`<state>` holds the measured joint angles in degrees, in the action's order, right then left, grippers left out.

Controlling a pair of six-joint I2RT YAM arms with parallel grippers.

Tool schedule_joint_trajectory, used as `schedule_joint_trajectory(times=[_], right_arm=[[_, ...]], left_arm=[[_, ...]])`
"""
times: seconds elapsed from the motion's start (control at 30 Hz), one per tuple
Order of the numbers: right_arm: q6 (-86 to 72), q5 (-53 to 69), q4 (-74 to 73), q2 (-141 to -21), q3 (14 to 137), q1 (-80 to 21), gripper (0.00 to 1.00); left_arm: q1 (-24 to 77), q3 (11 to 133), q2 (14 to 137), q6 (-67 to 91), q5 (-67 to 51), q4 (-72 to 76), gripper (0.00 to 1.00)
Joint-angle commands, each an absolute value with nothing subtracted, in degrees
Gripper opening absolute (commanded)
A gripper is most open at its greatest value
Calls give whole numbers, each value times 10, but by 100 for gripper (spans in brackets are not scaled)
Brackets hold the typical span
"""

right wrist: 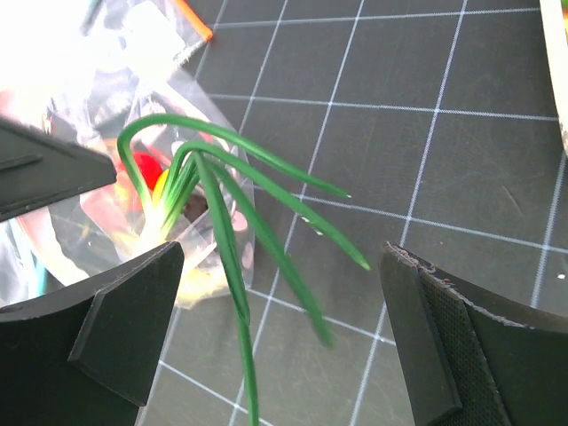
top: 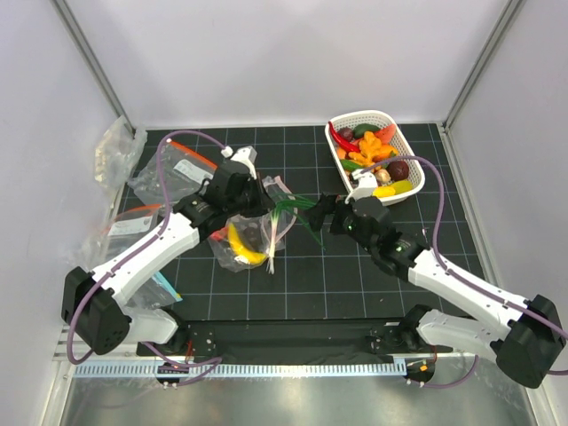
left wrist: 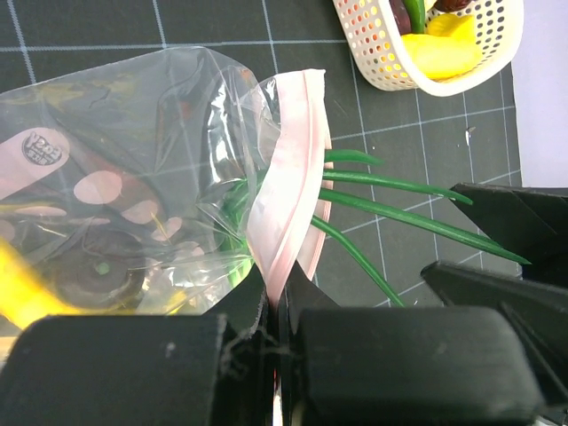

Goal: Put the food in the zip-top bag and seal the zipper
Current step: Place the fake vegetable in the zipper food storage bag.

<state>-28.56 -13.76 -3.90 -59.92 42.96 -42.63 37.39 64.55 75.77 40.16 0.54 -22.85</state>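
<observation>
Black gridded mat (top: 293, 284) between white walls, with a white basket (top: 359, 115) of toy food within the right gripper's reach.

Left gripper (left wrist: 277, 328) closed tight, pinching the pale pink zipper (left wrist: 288, 204) of the clear bag (left wrist: 133, 133) right at the fingertips and so holding the mouth edge. Bag body slumped to the left of those fingers, a yellow banana (top: 244, 247) and darker pieces inside.

Right gripper (right wrist: 280, 328) spread wide and gripping nothing. Toy spring onion (right wrist: 188, 169) only half in: pale root end inside the bag, beyond the right fingertips, green leaves (right wrist: 232, 275) trailing out across the zipper and passing loosely back through the gap between the right fingers (right wrist: 115, 311). Long axis roughly in line with the right gripper's reach, root end away, tips near. Right arm clearly the nearer, and the only free one.

Likely step in hand: getting the onion wholly inside. Coming move probably a pinch on the leaves near their tips, then a push forward along their length into the mouth held by the left fingers. Risk: springy leaves bending aside instead of sliding in, or lying across the zipper and blocking the seal. More food in the basket, so task judged far from done.
</observation>
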Motion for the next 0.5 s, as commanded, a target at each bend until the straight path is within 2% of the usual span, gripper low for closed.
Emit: schedule_joint_trajectory(times=[0.0, 0.23, 0.33, 0.47], right_arm=[[-335, -126, 64, -577, 397, -418, 99], [-344, -106, 186, -576, 336, -416, 100], [-341, -84, 248, -577, 313, -416, 100], [-329, -81, 271, -583, 308, -416, 100]], left_arm=[[370, 640, 733, 410, 14, -192, 1], [369, 634, 734, 417, 2, -178, 1], [369, 633, 741, 426, -39, -171, 1], [369, 632, 747, 433, -63, -162, 0]])
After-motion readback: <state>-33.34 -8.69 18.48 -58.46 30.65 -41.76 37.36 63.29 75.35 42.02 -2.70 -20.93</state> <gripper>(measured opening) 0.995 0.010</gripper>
